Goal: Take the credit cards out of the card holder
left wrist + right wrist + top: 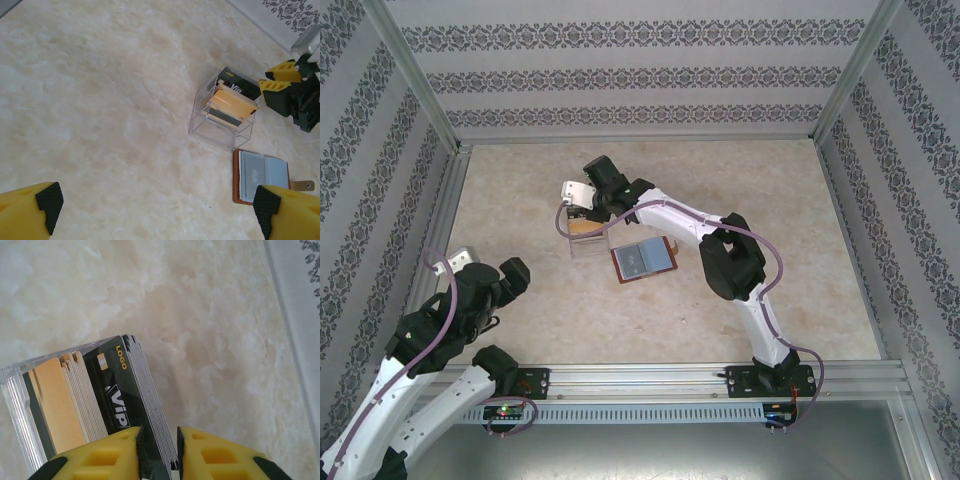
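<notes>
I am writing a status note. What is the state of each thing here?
card holder: open, lying flat, credit card inside.
clear box: open, holding orange and black cards.
left gripper: open, empty.
right gripper: jaws narrow around the box's cards; grip unclear.

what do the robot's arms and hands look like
The left arm and right arm have white shells with black joints, and a purple-grey cable loops alongside each. The left hand and right hand have chunky yellow fingers with black pads.
</notes>
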